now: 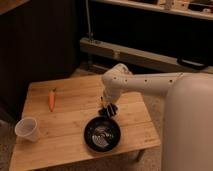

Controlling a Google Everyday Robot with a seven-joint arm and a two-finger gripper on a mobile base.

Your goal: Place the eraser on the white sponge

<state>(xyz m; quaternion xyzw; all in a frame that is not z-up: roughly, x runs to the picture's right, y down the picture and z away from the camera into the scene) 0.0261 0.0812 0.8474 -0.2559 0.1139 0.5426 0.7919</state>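
Gripper: the robot's dark two-finger gripper (108, 108) is low over the pale wooden slatted table (75, 105); whether it holds anything cannot be told.
Eraser and sponge: neither can be made out; a dark shape sits at the gripper.
Round black pan (102, 134): just below the gripper, nearer the camera.
Orange carrot (51, 99): well left of the gripper.
White paper cup (27, 129): far left, near the table's front corner.
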